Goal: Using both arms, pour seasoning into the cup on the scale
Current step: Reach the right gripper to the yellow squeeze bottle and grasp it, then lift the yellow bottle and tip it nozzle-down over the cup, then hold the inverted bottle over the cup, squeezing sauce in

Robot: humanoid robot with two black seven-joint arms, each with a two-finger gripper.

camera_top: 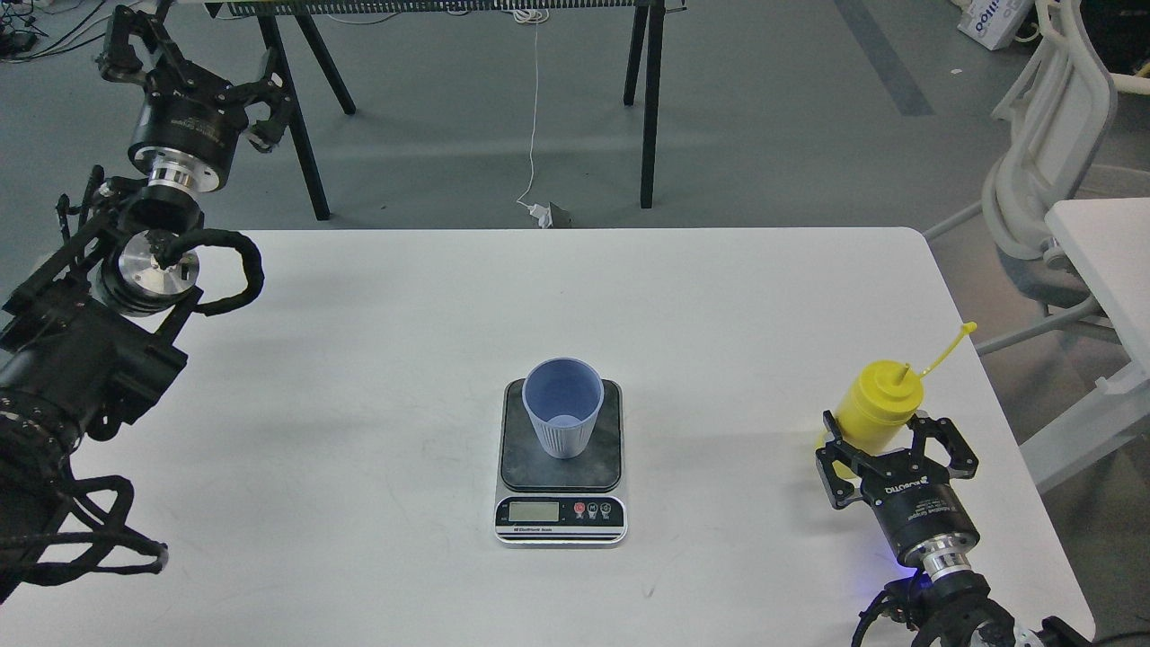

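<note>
Right gripper [879, 447], fingers spread around the bottle [879, 406] right of the scale [561, 463], needed a square, centred close; left gripper [235, 106] hung open.

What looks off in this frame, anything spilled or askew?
Nothing spilled. The light blue-grey plastic cup stands upright on the flat digital scale. The tall yellow squeeze bottle is upright, its cap strap loose, between the right gripper fingers.
</note>
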